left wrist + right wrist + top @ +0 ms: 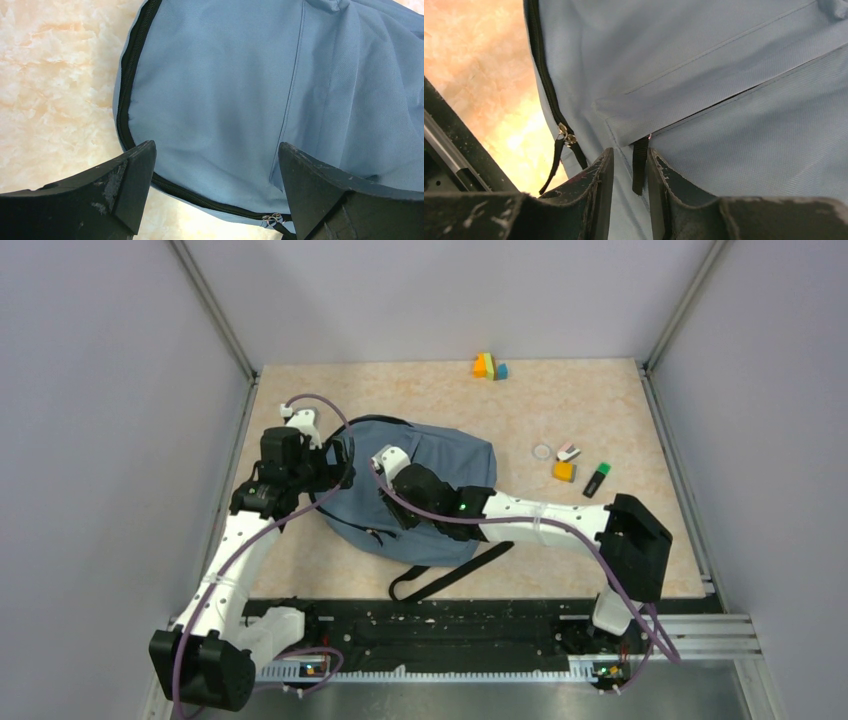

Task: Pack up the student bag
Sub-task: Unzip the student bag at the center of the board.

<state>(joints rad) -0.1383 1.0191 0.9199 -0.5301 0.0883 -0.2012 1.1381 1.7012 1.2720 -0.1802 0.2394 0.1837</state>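
- The desk point(600, 400) – pale, marbled beige; it carries everything.
- The student bag point(450, 455) – large, soft, dusty-blue fabric; it lies flat at the desk's left-centre, between the two arms; black straps point(450, 575) trail off its near edge; a dark zipper point(131, 85) curves round its rim.
- The left hand point(215, 147) hovers over the bag's edge; its fingers stand wide apart and hold nothing.
- The right hand point(630, 152) is low over the blue fabric, its fingers narrow; a black pull tab point(640, 165) hangs between them; I cannot tell whether it is pinched.
- Coloured blocks point(490, 366) sit close together, at the far edge.
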